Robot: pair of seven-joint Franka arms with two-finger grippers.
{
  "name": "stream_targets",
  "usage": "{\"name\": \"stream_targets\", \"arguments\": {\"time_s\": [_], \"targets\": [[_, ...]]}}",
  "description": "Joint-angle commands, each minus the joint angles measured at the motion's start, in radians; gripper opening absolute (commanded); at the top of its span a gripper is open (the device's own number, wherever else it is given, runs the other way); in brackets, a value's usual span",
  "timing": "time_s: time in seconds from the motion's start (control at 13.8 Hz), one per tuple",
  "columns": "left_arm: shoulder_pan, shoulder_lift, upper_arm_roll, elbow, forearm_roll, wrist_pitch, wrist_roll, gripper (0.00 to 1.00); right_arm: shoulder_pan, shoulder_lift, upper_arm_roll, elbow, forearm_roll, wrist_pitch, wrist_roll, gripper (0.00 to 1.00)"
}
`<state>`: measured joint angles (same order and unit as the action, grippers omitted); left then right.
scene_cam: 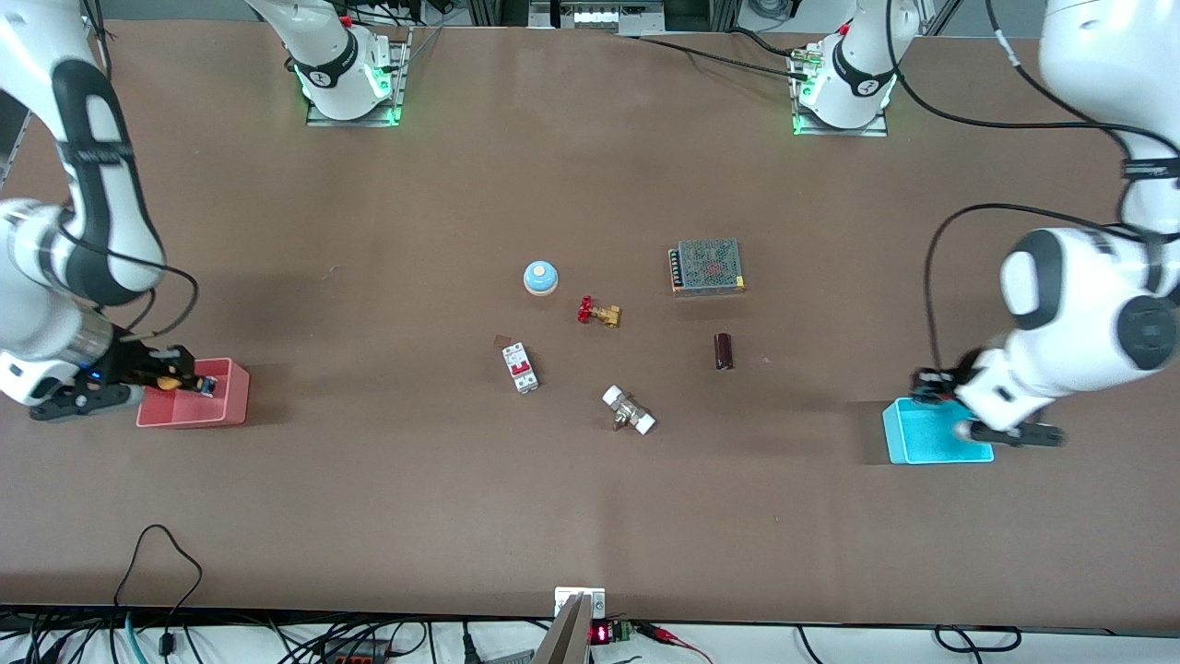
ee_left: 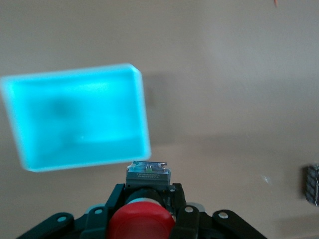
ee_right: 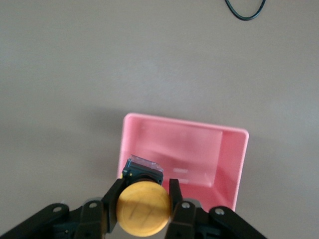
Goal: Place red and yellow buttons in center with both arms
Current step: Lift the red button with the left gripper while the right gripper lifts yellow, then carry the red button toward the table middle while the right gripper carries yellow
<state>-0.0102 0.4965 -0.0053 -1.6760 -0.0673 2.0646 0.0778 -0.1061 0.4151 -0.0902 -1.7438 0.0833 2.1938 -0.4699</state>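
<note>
My right gripper (ee_right: 144, 191) is shut on the yellow button (ee_right: 143, 207), a black body with an orange-yellow cap, and holds it over the edge of the pink bin (ee_right: 229, 159). In the front view this gripper (scene_cam: 184, 381) is at the pink bin (scene_cam: 230, 406), toward the right arm's end of the table. My left gripper (ee_left: 148, 194) is shut on the red button (ee_left: 141, 221) well above the table beside the cyan bin (ee_left: 75, 114). In the front view it (scene_cam: 926, 384) is at the cyan bin (scene_cam: 922, 443). The brown table centre (scene_cam: 442, 304) holds several things.
Around the middle lie a blue-domed bell (scene_cam: 541, 278), a red-handled brass valve (scene_cam: 598, 312), a metal power supply (scene_cam: 707, 266), a white circuit breaker (scene_cam: 520, 367), a white-ended fitting (scene_cam: 629, 409) and a dark cylinder (scene_cam: 724, 351).
</note>
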Motion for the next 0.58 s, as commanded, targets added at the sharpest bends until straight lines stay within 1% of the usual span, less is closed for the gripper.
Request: {"name": "stream_targets", "arguments": {"time_s": [0.0, 0.07, 0.14, 0.22, 0.29, 0.36, 0.43, 0.51], "targets": [[-0.065, -0.016, 0.007, -0.083, -0.022, 0.008, -0.030, 0.17, 0.009, -0.123, 0.038, -0.010, 0.003, -0.142, 0.060, 0.27], [-0.071, -0.013, 0.007, -0.097, -0.022, 0.009, -0.041, 0.17, 0.011, -0.152, 0.067, -0.010, -0.017, -0.176, 0.098, 0.27], [-0.079, -0.010, 0.007, -0.108, -0.037, 0.009, -0.059, 0.17, 0.012, -0.179, 0.102, -0.007, -0.066, -0.195, 0.156, 0.27], [-0.080, -0.004, 0.007, -0.117, -0.060, 0.011, -0.065, 0.17, 0.025, -0.194, 0.137, -0.006, -0.098, -0.221, 0.247, 0.27], [-0.082, 0.005, 0.007, -0.122, -0.095, 0.011, -0.067, 0.17, 0.054, -0.199, 0.159, -0.005, -0.120, -0.241, 0.352, 0.27], [-0.082, 0.014, 0.007, -0.134, -0.152, 0.017, -0.067, 0.17, 0.086, -0.197, 0.173, -0.005, -0.135, -0.240, 0.431, 0.27], [-0.082, 0.013, 0.007, -0.163, -0.193, 0.053, -0.067, 0.17, 0.129, -0.191, 0.176, -0.006, -0.148, -0.229, 0.507, 0.28], [-0.083, 0.013, 0.007, -0.186, -0.204, 0.090, -0.067, 0.17, 0.169, -0.184, 0.176, -0.006, -0.161, -0.224, 0.572, 0.28]]}}
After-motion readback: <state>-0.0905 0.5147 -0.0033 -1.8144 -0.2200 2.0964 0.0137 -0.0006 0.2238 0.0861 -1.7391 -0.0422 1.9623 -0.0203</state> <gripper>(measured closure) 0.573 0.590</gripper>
